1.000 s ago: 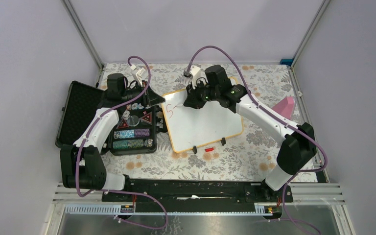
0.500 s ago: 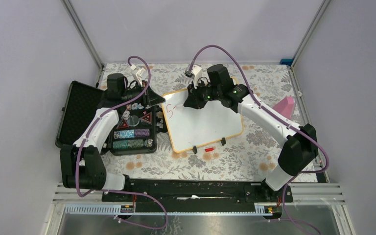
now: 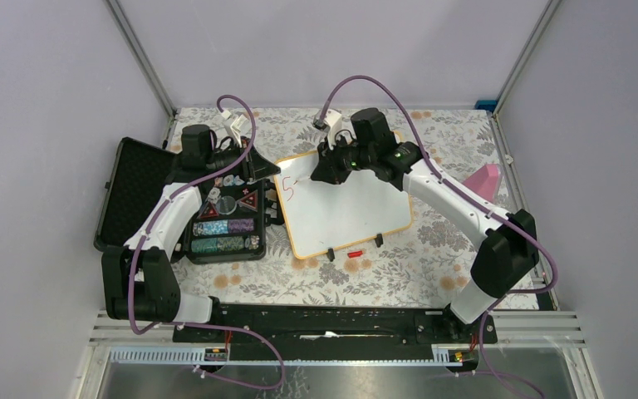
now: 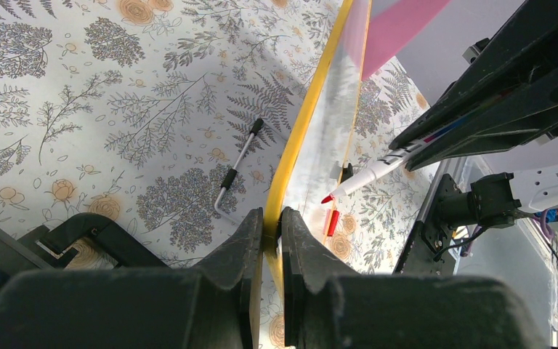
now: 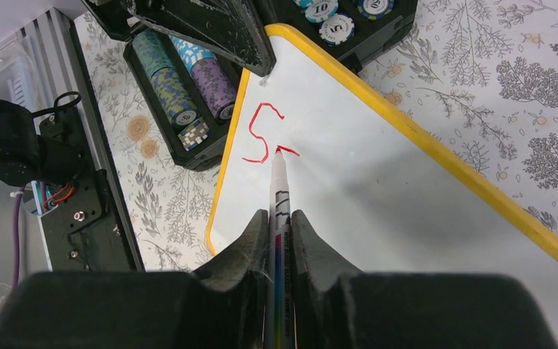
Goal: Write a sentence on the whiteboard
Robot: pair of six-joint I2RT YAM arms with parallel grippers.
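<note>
The whiteboard point(image 3: 349, 212), glossy white in a yellow-tan frame, stands tilted on the floral table. My left gripper point(image 3: 271, 174) is shut on the frame of its left edge point(image 4: 299, 123), one finger on each side, jaws point(image 4: 271, 216) pinching the rim. My right gripper point(image 3: 319, 175) is shut on a white marker point(image 5: 279, 185). The marker's red tip touches the board point(image 5: 392, 196) beside a red "5" point(image 5: 261, 133) and a short red stroke. In the left wrist view the marker point(image 4: 367, 177) slants down to the board.
An open black chip case point(image 3: 220, 218) with stacked chips lies left of the board, its lid point(image 3: 130, 193) folded out. A red marker cap point(image 3: 354, 252) and two black clip feet point(image 3: 330, 253) sit at the board's near edge. A pink object point(image 3: 486, 180) lies at the right, the board's metal stand leg beyond the board.
My right gripper has edged slightly toward the far side with the marker on the board. The left arm and the whiteboard have stayed put.
</note>
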